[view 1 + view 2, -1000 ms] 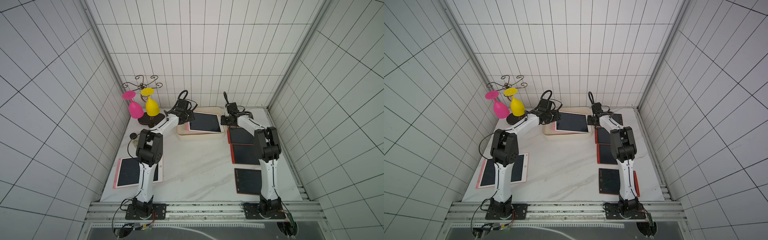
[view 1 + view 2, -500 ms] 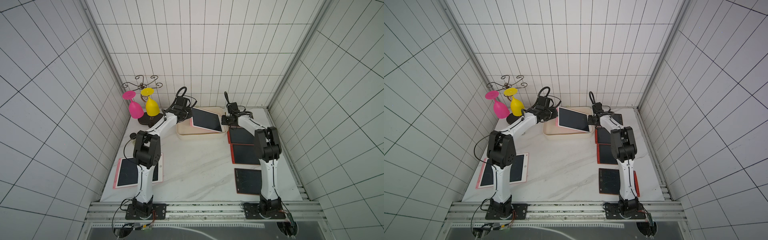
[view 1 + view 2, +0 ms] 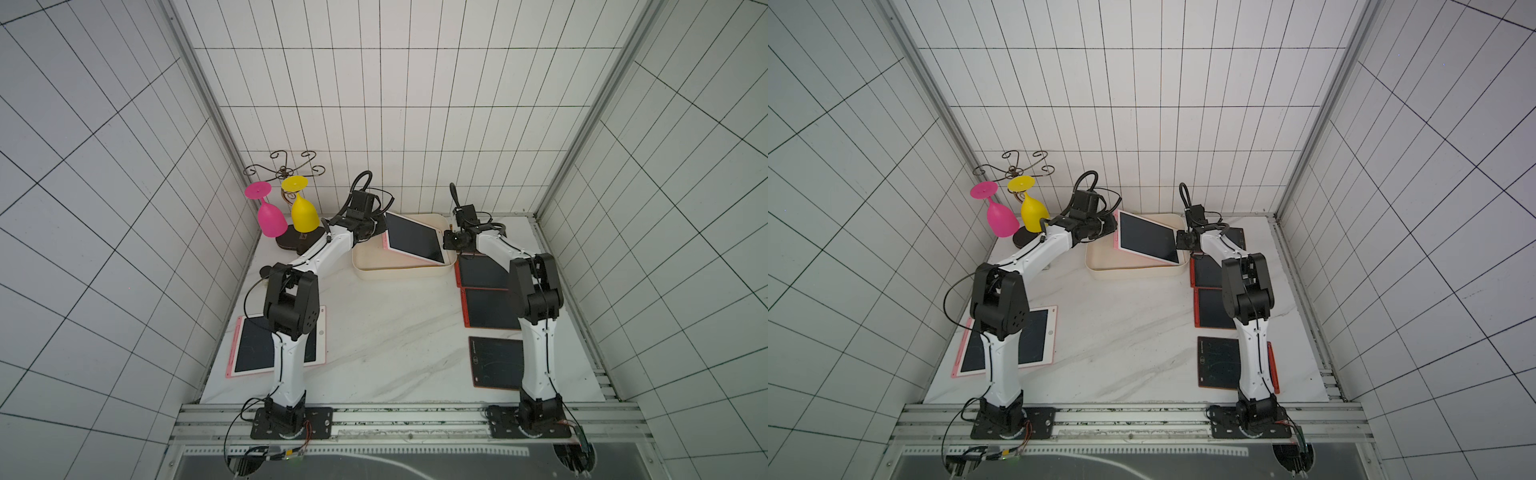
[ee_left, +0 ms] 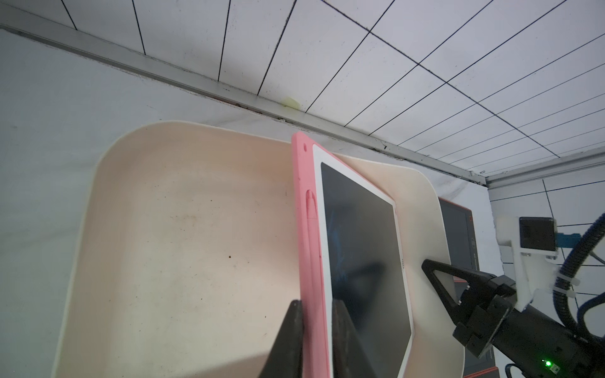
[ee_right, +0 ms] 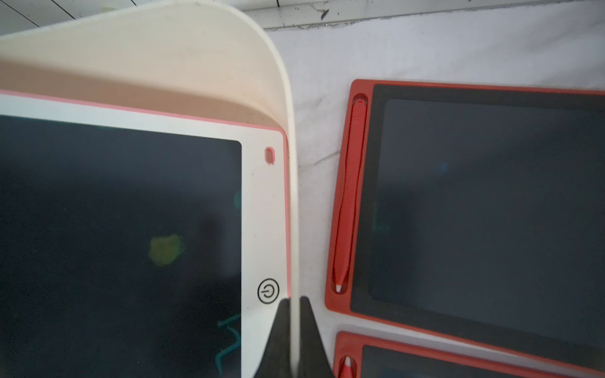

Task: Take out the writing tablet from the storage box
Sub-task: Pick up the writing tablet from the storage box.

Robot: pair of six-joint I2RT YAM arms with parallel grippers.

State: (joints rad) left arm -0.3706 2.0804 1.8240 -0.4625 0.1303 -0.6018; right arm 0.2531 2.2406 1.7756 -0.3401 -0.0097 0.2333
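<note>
Nearest the camera, at the lower left of both top views, a pink-framed tablet [image 3: 254, 351] lies flat on the white marble table [image 3: 386, 332], partly hidden by the left arm. At the lower right a red-framed tablet [image 3: 494, 361] lies flat. A second red tablet [image 3: 484, 307] and a third [image 3: 480, 272] lie above it in the frame, in a row beside the right arm. The right wrist view shows a red stylus [image 5: 348, 196] slotted into the edge of a red tablet just beside the box.

At the upper middle of the table sits the storage box [image 3: 399, 275]. The writing tablet [image 3: 411, 239], pink-backed with a white face and dark screen, is tilted in it. Its end toward the left of the frame is raised clear of the box floor. Its opposite end is down inside the box, against the wall toward the right of the frame. The left gripper [image 4: 317, 302] is closed on the raised pink edge, one finger on the back and one on the face. The right gripper [image 5: 293, 301] is clamped on the box's side wall, one finger inside and one outside.

Farther back, at the upper left of the table, a pink goblet [image 3: 271, 217] and a yellow goblet [image 3: 304, 214] are upside down at a scrolled wire rack [image 3: 284, 168]. Its dark round base [image 3: 296, 242] sits on the table. Behind everything rises a white tiled wall [image 3: 395, 104].
</note>
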